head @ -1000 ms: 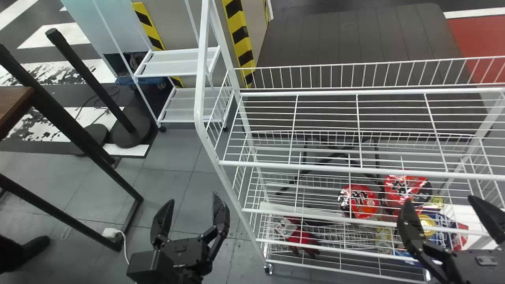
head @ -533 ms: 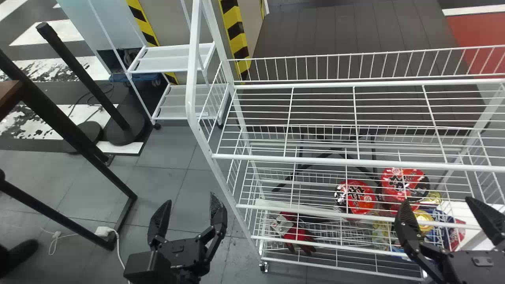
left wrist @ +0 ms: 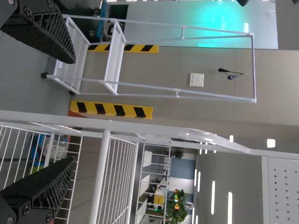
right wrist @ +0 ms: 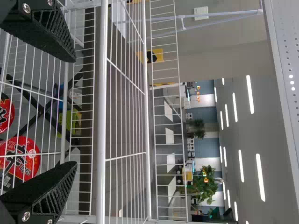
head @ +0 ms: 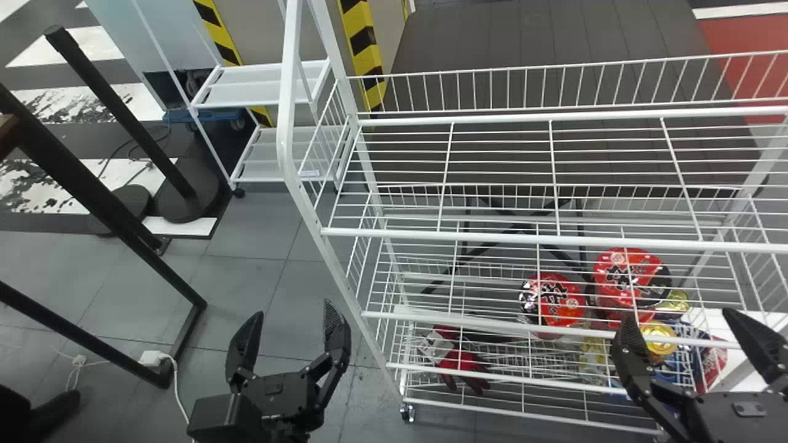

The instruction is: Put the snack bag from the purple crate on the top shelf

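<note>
While the left tool (head: 294,311) is released to the left of the wire rack (head: 286,126), the right tool (head: 679,315) is released near the rack's right end. Below the rack's top shelf (head: 492,236), a blue-and-red packet (head: 714,360) is possibly the snack bag.

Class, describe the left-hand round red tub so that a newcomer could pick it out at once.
Start with the large white wire rack and look low, behind its bars. Of the two round red tubs there, find the left tub, nearer the red gloves. Its dark patch is on its left edge, whereas the right tub has one on its right.
</note>
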